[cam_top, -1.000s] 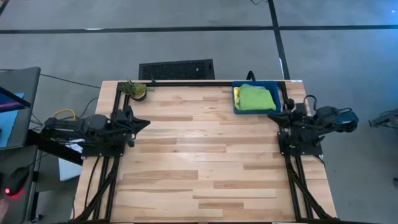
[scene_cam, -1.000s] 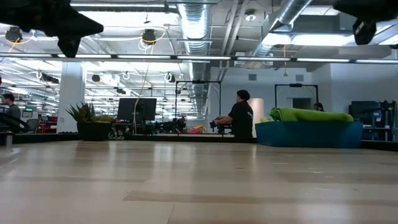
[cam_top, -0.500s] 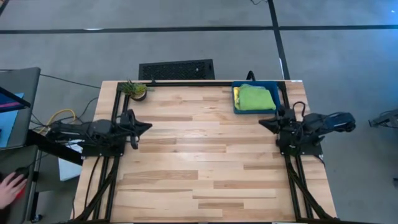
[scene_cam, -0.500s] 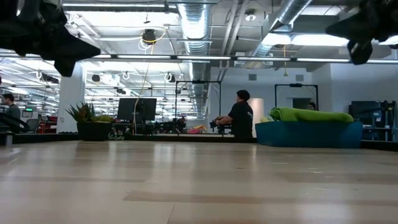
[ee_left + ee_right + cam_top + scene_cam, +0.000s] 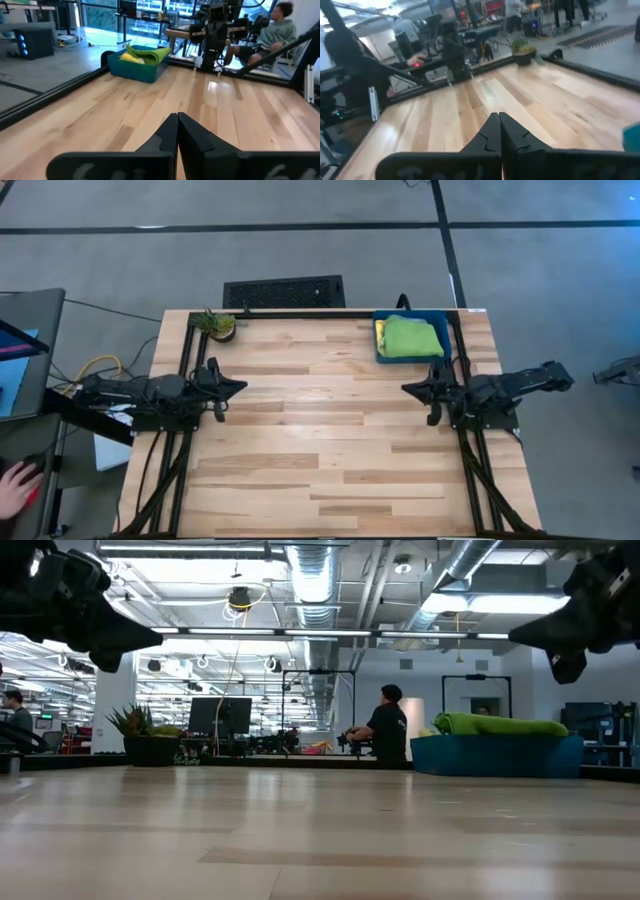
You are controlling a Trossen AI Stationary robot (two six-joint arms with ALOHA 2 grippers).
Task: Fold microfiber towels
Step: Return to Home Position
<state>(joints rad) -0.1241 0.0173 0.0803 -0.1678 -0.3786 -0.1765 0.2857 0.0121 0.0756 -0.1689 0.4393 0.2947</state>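
Wooden surface (image 5: 320, 450), high view: we find the bin (image 5: 380, 358) at the far right corner. It holds a green towel (image 5: 412, 338) over a yellow towel (image 5: 380, 330), and no cloth lies outside it. The left gripper (image 5: 240, 386) and right gripper (image 5: 406, 389) point at each other across the middle, well apart.

Low view: both grippers hang high above the surface, and the green towel mounds over the bin's rim.

Left wrist view: the fingers (image 5: 167, 132) meet tip to tip, holding nothing.

Right wrist view: likewise closed and empty.

We judge folding complete. Retract both arms keeping this height and keeping the grippers closed. The right arm sits near the bin, so route it clear of the stack.
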